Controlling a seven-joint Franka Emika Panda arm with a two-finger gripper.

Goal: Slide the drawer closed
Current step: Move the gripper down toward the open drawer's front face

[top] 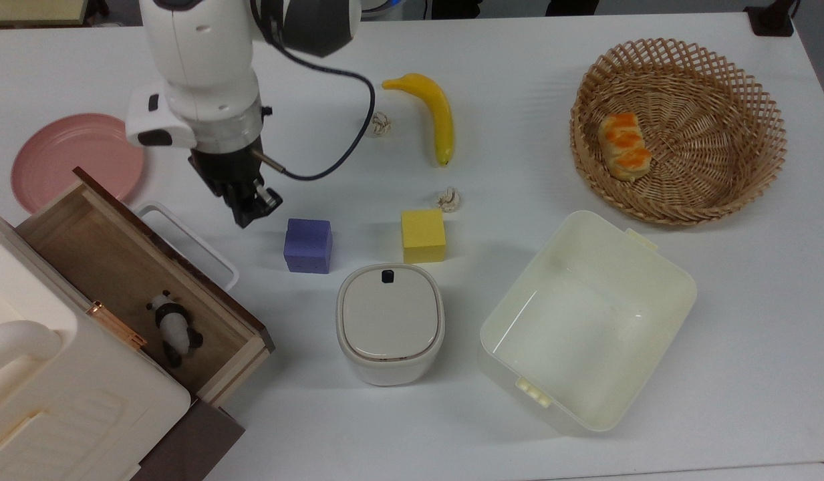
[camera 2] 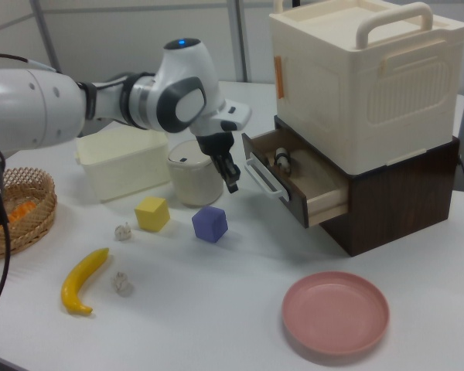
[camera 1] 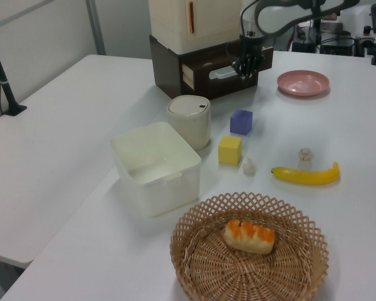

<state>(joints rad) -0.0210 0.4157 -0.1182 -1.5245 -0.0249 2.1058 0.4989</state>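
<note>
One drawer, pulled out of its cabinet at the top view's lower left, white handle facing the table. One toy panda lying inside. One claw hanging just beside the handle, apart from it, fingers close together and gripping nothing. Just past it in the top view, one purple block, then one yellow block; one lidded white bin below them. Nothing between claw and handle. Two small knotted rope balls, by the yellow block and near the arm's cable. One banana. One pink plate above the drawer. One empty cream tub. Farthest, one wicker basket with one piece of bread.
</note>
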